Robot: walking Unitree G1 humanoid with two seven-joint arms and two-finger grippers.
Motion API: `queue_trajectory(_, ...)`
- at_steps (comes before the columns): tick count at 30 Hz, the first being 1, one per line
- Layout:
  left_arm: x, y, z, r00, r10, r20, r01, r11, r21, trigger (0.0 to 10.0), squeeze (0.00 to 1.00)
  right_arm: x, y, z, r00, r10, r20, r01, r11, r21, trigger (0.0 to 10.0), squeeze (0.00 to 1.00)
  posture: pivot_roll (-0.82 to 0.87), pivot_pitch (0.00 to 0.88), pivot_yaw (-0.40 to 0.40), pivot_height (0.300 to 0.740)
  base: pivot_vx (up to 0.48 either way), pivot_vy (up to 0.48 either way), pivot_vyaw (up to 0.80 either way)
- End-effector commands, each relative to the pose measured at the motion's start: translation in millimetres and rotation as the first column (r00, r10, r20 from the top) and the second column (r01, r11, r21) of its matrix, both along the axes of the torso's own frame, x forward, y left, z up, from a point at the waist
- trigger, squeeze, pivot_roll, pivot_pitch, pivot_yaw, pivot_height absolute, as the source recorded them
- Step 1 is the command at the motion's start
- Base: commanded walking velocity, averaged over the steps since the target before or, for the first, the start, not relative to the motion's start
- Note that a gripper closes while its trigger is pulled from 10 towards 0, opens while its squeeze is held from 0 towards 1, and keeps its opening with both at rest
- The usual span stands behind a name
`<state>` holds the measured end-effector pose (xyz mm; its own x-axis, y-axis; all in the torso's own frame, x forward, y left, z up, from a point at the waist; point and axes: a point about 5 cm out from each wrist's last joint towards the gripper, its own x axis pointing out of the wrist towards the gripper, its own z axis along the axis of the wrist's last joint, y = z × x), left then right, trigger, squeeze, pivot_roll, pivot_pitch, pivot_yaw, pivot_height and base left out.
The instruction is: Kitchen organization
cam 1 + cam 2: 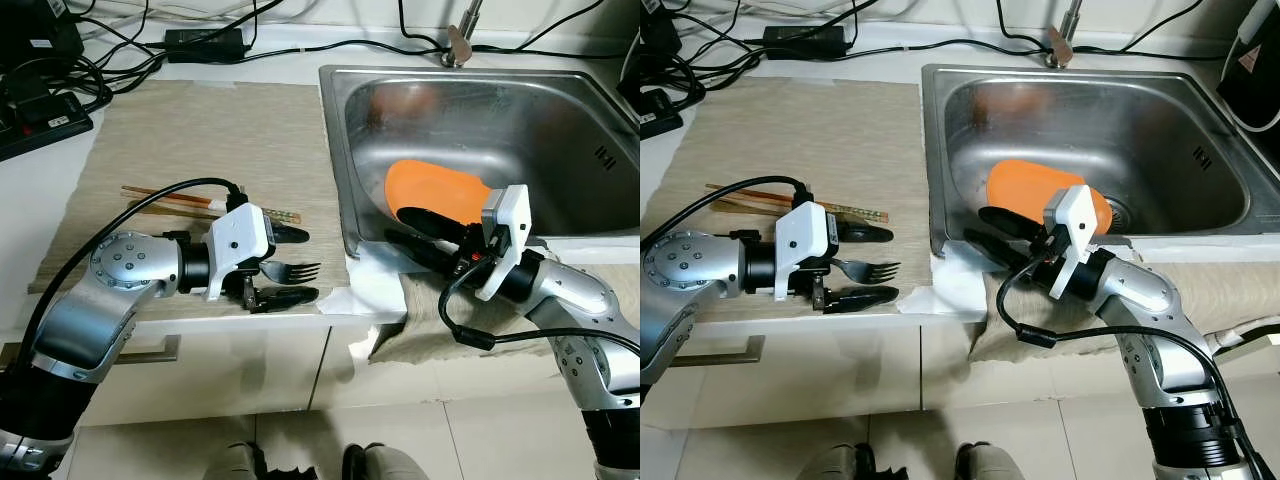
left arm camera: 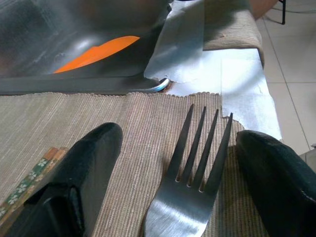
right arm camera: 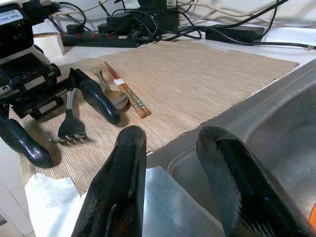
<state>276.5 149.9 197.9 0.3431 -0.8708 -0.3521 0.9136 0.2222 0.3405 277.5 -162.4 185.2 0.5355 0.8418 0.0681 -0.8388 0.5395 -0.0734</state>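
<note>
Left gripper point(image 1: 285, 265) spread wide around fork point(image 1: 290, 271) on mat point(image 1: 230, 150), right gripper point(image 1: 420, 232) released over sink point(image 1: 345, 180)

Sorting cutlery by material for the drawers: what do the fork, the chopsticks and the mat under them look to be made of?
Fork: looks like polished steel; its tines gleam and reflect light. Chopsticks: probably wood or bamboo, brown with a patterned band near the thicker ends. Mat: woven fibre or fabric, matte beige with fine ribs. The left tool sits open around the fork.
</note>
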Motion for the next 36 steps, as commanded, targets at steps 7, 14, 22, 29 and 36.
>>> queue_trajectory(7,-0.9,1.3,-7.8,0.999,-0.008,-0.044,0.01,0.999,0.04,0.0,0.0,-2.7,-3.0,0.6,1.0,0.007,0.011,-0.007,1.0,-0.015,10.0,0.0,-0.16,0.155,-0.049,0.74,0.0,0.0,0.0)
queue_trajectory(14,-0.5,2.0,-7.0,0.999,-0.004,-0.038,0.006,0.999,0.036,0.0,0.0,-2.7,-2.6,-0.2,1.0,0.005,0.011,-0.005,1.0,-0.015,10.0,0.0,-0.16,0.156,-0.049,0.74,0.0,0.0,0.0)
queue_trajectory(22,-0.1,1.9,-5.4,0.999,-0.001,-0.034,0.001,1.0,0.021,0.0,0.0,-2.5,-3.1,-0.2,1.0,0.001,0.013,-0.001,1.0,-0.015,10.0,0.0,-0.16,0.157,-0.049,0.74,0.0,0.0,0.0)
queue_trajectory(29,-0.4,1.8,-4.7,0.999,0.0,-0.035,0.001,1.0,0.009,0.0,0.0,-2.8,-3.3,-1.0,1.0,-0.003,0.012,0.004,1.0,-0.012,10.0,0.0,-0.16,0.152,-0.047,0.74,0.0,0.0,0.0)
queue_trajectory(36,-1.7,2.0,-3.3,0.999,0.001,-0.035,-0.001,1.0,-0.004,0.0,0.0,-3.4,-3.6,-1.4,1.0,-0.005,0.012,0.005,1.0,-0.011,10.0,0.0,-0.16,0.148,-0.048,0.74,0.0,0.0,0.0)
